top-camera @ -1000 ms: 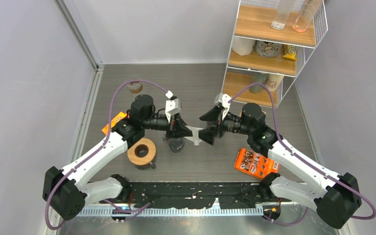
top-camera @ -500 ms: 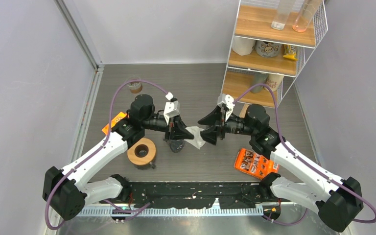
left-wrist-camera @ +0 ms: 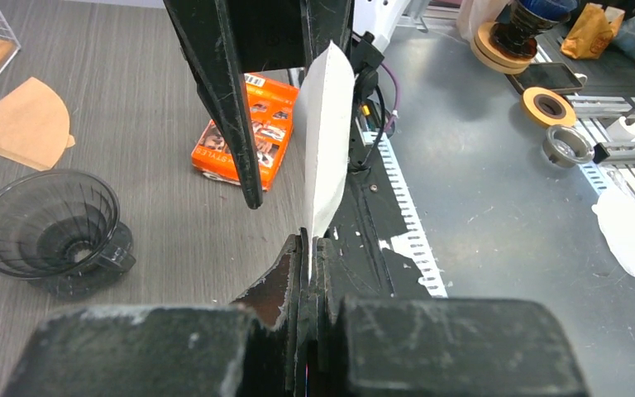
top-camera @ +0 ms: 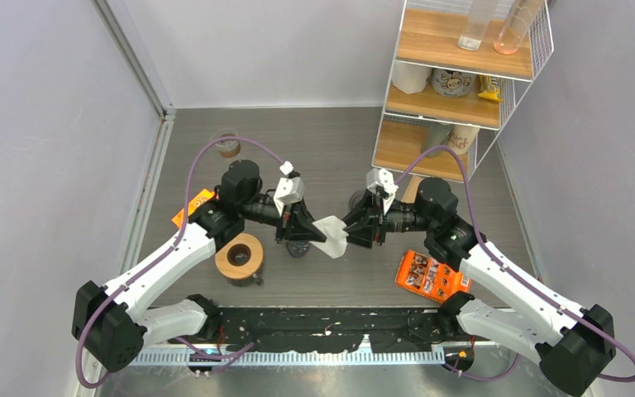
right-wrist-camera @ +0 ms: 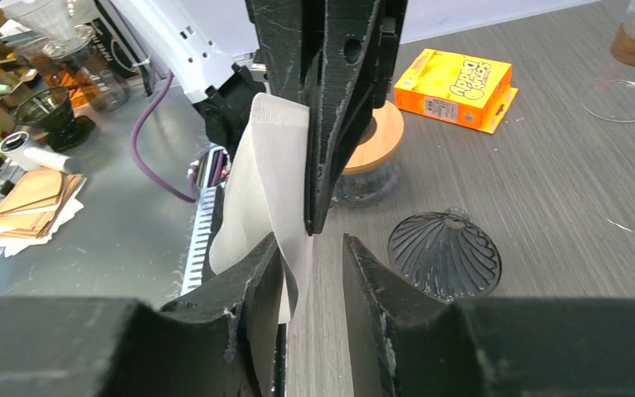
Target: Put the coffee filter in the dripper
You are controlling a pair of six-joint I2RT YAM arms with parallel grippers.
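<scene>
A white paper coffee filter (top-camera: 331, 234) hangs in the air between my two grippers, above the table's middle. My left gripper (top-camera: 318, 232) is shut on one edge of the filter (left-wrist-camera: 327, 141), the jaws pressed flat on the paper. From the other side my right gripper (top-camera: 349, 234) straddles the filter (right-wrist-camera: 260, 182). Its jaws stand narrowly apart, the paper lying against one finger with a gap to the other. The dark ribbed dripper (top-camera: 298, 246) stands on the table just below the left gripper, mouth up (left-wrist-camera: 45, 219).
A jar with a wooden lid (top-camera: 239, 257) stands left of the dripper. Orange boxes lie at the right front (top-camera: 433, 275) and the left (top-camera: 192, 207). A wire shelf (top-camera: 455, 83) fills the back right. A glass carafe (top-camera: 228, 145) stands at the back left, and a brown filter (left-wrist-camera: 25, 124) lies flat.
The right gripper's jaws have narrowed from wide open to a small gap around the filter. The filter has moved slightly toward the front and tilted. The left gripper keeps its hold.
</scene>
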